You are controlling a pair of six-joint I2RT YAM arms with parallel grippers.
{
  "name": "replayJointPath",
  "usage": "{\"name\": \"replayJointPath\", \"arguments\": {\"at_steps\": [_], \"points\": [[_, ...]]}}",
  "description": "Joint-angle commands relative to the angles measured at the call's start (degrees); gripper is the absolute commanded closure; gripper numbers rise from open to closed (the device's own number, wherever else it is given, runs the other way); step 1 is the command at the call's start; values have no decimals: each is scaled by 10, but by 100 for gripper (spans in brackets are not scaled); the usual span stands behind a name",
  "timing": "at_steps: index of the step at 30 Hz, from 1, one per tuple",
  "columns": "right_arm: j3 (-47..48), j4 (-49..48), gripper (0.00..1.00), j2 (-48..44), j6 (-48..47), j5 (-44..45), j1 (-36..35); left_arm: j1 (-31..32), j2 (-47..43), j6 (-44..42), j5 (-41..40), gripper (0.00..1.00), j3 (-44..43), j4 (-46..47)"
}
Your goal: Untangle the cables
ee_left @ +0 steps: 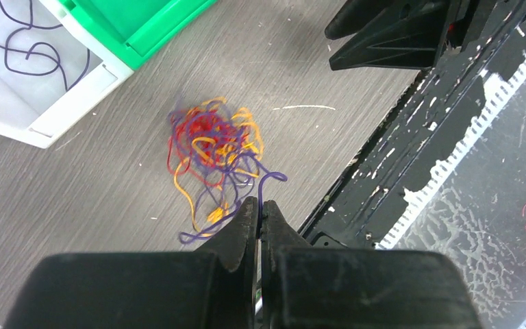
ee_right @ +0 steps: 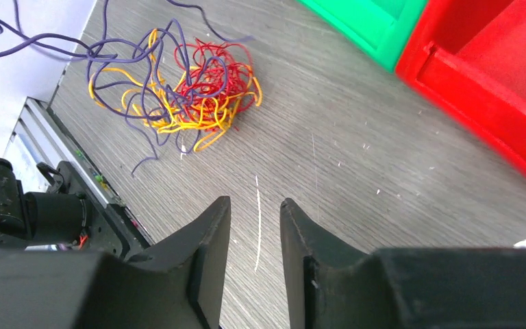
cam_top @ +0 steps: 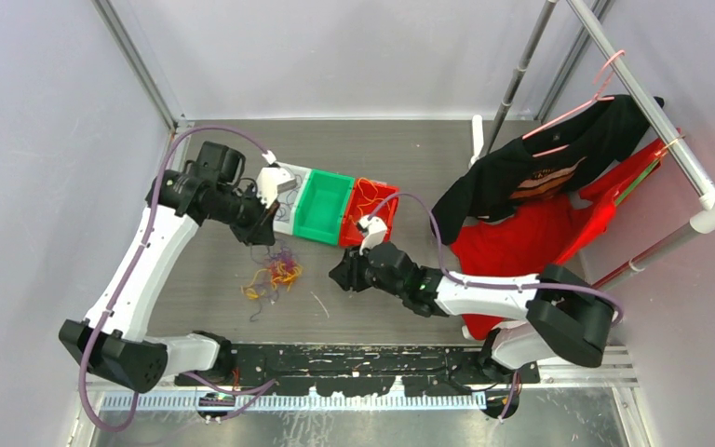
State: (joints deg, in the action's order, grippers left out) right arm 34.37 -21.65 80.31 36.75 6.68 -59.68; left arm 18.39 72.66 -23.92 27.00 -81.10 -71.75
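Observation:
The cables (cam_top: 275,272) lie as a loose tangle of purple, orange-yellow and red strands on the grey table, between the two arms. In the left wrist view the cables (ee_left: 212,147) sit just beyond my left gripper (ee_left: 260,202), which is shut on a purple cable that runs up from the tangle into its tips. From above, the left gripper (cam_top: 265,235) hangs just over the tangle. My right gripper (ee_right: 255,202) is open with nothing between its fingers, low over the table to the right of the cables (ee_right: 192,89). From above, the right gripper (cam_top: 340,275) points left.
A white bin (cam_top: 284,186) holding a purple strand, a green bin (cam_top: 326,207) and a red bin (cam_top: 370,207) with orange-red strands stand behind the tangle. A thin white scratch marks the table near the right gripper. Black and red shirts (cam_top: 531,186) hang at the right.

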Motion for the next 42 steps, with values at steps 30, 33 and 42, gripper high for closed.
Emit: {"name": "replayJointPath", "arguments": {"at_steps": [30,33,42], "points": [[209,-123,40,76,-180,211,-86,1,-63,176,98,100,-74,-15],[230,-128,41,96,-184,220,-87,1,-60,185,123,100,-78,-19],[260,-139,39,151,-176,223,-88,0,-53,192,202,100,-113,-16]]}}
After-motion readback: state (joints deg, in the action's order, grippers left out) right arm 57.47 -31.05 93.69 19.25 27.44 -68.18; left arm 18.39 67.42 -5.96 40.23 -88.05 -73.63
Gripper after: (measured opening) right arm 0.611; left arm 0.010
